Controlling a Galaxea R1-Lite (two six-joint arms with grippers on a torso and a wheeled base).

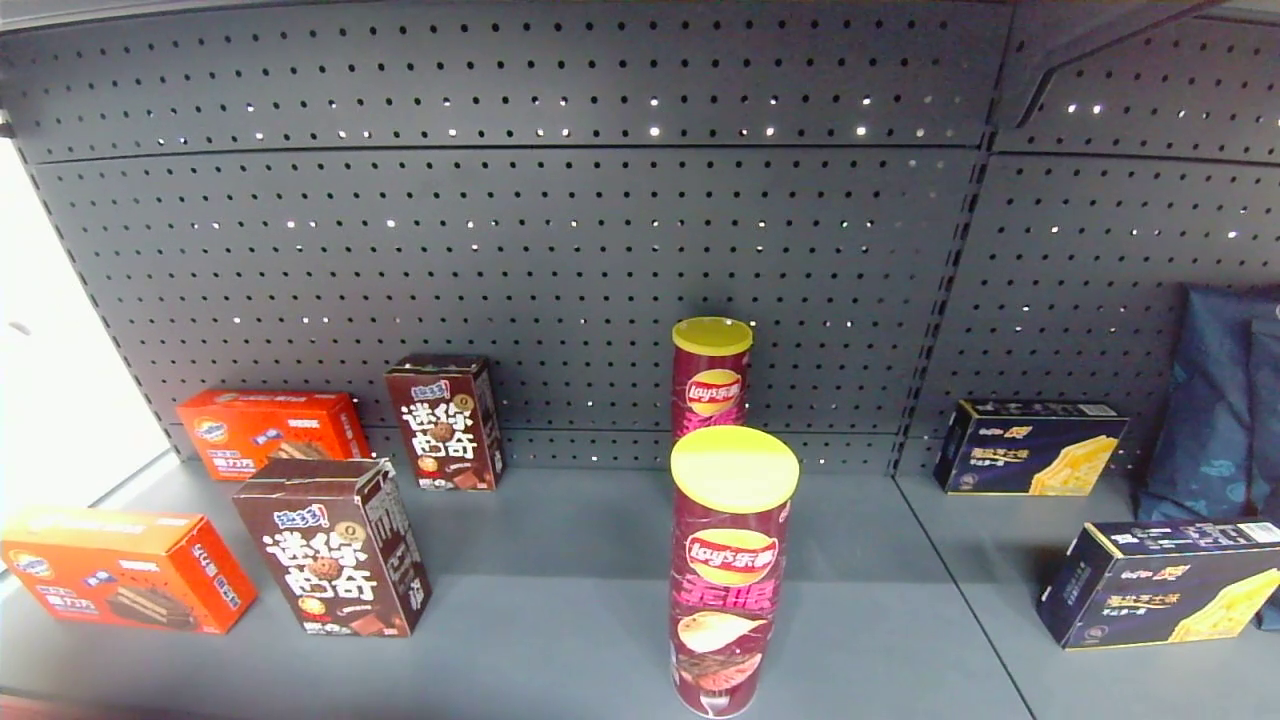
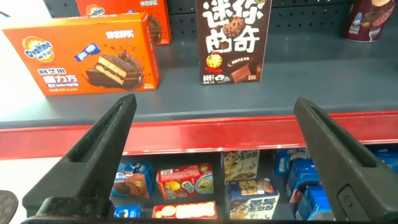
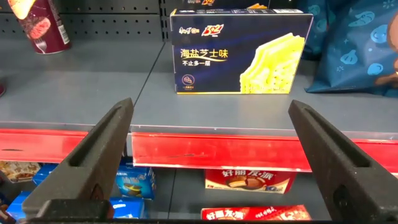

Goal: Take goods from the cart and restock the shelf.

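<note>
Shelf (image 1: 580,540) faces the head view; wrist views add left hand (image 2: 214,102), right hand (image 3: 211,104), both agape.

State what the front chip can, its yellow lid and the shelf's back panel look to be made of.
Front chip can: likely printed paperboard tube, glossy, judging by its sheen. Lid: probably plastic, smooth, matte yellow. Back panel: apparently painted sheet metal, dark grey matte, punched with regular holes.
</note>
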